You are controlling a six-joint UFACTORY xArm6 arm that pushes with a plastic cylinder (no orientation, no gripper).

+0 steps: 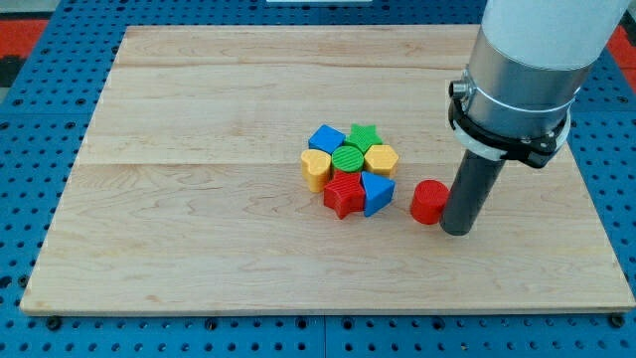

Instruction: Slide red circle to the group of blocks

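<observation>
The red circle (428, 201) lies on the wooden board, right of the middle. My tip (457, 230) is at the circle's right side, touching or nearly touching it. To the circle's left, across a small gap, is the group of blocks: a blue triangle (377, 193), a red star (345, 195), a green circle (348, 159), a yellow hexagon (381, 158), a green star (364, 135), a blue block (326, 139) and a yellow heart (316, 168). They are packed together, touching.
The wooden board (199, 199) lies on a blue pegboard surface (30, 119). The arm's wide grey body (527, 60) hangs over the board's upper right part.
</observation>
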